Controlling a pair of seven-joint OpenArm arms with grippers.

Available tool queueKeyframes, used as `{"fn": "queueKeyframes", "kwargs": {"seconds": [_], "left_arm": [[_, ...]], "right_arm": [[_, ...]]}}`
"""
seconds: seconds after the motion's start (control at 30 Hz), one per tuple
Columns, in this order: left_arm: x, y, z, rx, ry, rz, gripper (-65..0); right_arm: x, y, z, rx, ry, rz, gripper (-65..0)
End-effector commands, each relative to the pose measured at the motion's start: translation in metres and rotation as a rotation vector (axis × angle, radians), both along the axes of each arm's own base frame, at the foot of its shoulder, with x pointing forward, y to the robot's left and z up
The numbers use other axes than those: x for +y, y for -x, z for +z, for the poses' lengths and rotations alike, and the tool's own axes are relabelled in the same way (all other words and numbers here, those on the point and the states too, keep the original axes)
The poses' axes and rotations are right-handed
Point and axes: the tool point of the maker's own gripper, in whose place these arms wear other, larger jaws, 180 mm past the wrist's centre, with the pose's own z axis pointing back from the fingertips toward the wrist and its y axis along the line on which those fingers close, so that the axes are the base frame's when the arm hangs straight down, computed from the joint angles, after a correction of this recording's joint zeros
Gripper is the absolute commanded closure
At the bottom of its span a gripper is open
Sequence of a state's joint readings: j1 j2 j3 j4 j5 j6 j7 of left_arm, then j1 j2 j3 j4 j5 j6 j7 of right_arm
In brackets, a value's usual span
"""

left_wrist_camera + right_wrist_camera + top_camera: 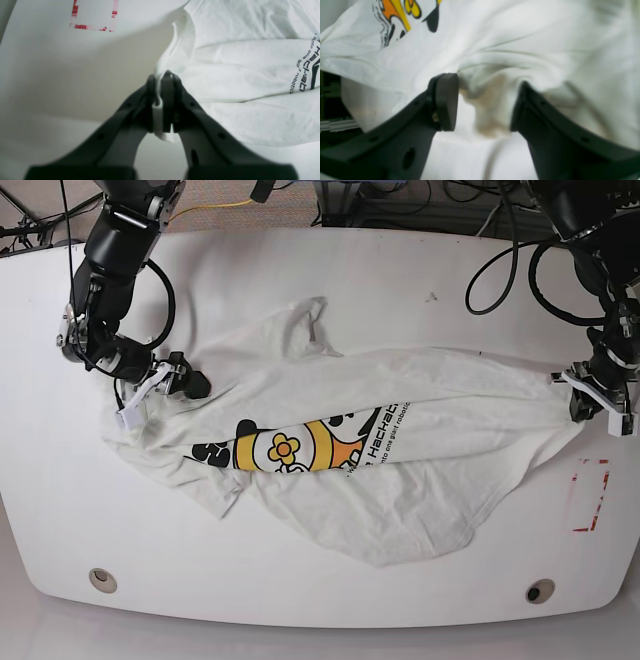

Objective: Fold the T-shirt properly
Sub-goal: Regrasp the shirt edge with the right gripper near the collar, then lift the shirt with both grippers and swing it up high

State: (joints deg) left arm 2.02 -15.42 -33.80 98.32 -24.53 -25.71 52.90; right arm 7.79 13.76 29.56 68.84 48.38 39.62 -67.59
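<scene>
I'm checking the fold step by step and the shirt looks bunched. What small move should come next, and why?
Probably draw the two grippers slightly apart to pull the T-shirt flatter. The left gripper is shut on an edge of it, the right gripper has bunched cloth between its jaws, and the shirt lies wrinkled and folded over its graphic on the table.

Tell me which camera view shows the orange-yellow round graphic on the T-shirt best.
The base view: the graphic lies partly in sight on the T-shirt, creased between folds. The right wrist view catches only a blurred corner at its top edge. The left wrist view shows only black lettering.
</scene>
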Motion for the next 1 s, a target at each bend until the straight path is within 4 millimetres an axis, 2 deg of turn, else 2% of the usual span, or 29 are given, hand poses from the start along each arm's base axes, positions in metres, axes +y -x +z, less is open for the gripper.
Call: {"fn": "queueKeyframes", "kwargs": {"seconds": [0.0, 0.1, 0.17, 0.2, 0.4, 0.6, 0.77, 0.97], "left_arm": [[0.001, -0.009, 0.018, -0.062, -0.015, -0.01, 0.0], [-0.005, -0.011, 0.016, -0.057, -0.015, -0.028, 0.0], [-0.006, -0.011, 0.016, -0.056, -0.015, -0.031, 0.0], [-0.006, -0.011, 0.016, -0.056, -0.015, -0.033, 0.0], [-0.007, -0.012, 0.018, -0.06, -0.017, -0.037, 0.0], [-0.008, -0.012, 0.02, -0.066, -0.02, -0.04, 0.0], [-0.013, -0.011, 0.039, -0.109, -0.061, -0.06, 0.0], [-0.027, 0.015, 0.028, -0.062, -0.095, -0.102, 0.0]], "right_arm": [[-0.002, -0.01, 0.013, -0.051, -0.005, -0.006, -27.9], [-0.002, -0.008, 0.012, -0.047, -0.006, -0.006, -18.4], [-0.002, -0.008, 0.012, -0.047, -0.006, -0.006, -4.3], [-0.002, -0.008, 0.012, -0.047, -0.006, -0.006, 0.0], [-0.007, -0.004, 0.015, -0.056, 0.016, -0.003, 0.0], [-0.009, 0.01, 0.033, -0.119, 0.104, 0.03, 0.0], [-0.003, 0.038, 0.041, -0.136, 0.181, 0.08, 0.0], [0.01, 0.077, 0.053, -0.16, 0.209, 0.131, 0.0]]}}
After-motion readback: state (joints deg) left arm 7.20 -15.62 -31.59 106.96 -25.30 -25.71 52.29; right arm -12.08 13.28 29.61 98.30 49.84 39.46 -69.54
